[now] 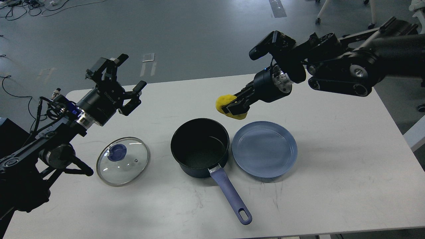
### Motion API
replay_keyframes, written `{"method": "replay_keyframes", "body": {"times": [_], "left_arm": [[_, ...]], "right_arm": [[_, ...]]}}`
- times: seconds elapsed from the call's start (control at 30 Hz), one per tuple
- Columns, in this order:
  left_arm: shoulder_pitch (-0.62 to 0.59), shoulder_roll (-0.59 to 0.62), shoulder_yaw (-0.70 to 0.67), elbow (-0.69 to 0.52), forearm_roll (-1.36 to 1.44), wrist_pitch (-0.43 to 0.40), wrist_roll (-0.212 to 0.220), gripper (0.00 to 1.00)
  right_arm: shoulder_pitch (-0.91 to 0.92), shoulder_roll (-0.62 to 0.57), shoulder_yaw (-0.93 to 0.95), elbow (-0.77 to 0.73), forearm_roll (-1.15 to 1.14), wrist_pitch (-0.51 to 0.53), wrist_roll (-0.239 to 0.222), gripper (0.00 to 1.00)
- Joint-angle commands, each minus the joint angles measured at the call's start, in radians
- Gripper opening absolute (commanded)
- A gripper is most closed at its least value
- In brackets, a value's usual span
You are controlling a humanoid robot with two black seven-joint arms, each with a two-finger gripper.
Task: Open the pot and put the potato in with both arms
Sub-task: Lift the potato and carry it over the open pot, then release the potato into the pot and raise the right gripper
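The dark pot (200, 146) with a purple handle stands open at the table's middle. Its glass lid (123, 160) with a blue knob lies flat on the table to the pot's left. My right gripper (231, 108) is shut on the yellow potato (227, 105) and holds it in the air just above and to the right of the pot's rim. My left gripper (127, 81) is open and empty, raised above the table's far left, behind the lid.
An empty blue plate (264, 148) sits just right of the pot. The pot's handle (231, 196) points toward the table's front edge. The white table (348, 172) stands on a grey floor with chair legs at the far right.
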Motion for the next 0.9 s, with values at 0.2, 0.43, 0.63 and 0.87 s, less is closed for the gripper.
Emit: {"method": "replay_keyframes", "body": {"times": [0.2,0.43,0.63,0.87], "left_arm": [[0.0,-0.001,0.0,0.0,0.0,0.0,0.0,0.98],[0.0,-0.001,-0.001,-0.001,0.0,0.0,0.0,0.98],[0.0,-0.001,0.0,-0.003,0.0,0.0,0.0,0.98],[0.002,0.0,-0.001,-0.015,0.0,0.0,0.0,0.98]], "right_arm": [[-0.112,0.12,0.01,-0.01,0.138,-0.036,0.0,0.13],[-0.163,0.14,0.01,-0.033,0.138,-0.064,0.0,0.26],[-0.164,0.135,0.009,-0.042,0.138,-0.078,0.0,0.68],[-0.146,0.111,0.009,-0.044,0.138,-0.078,0.0,0.99]]}}
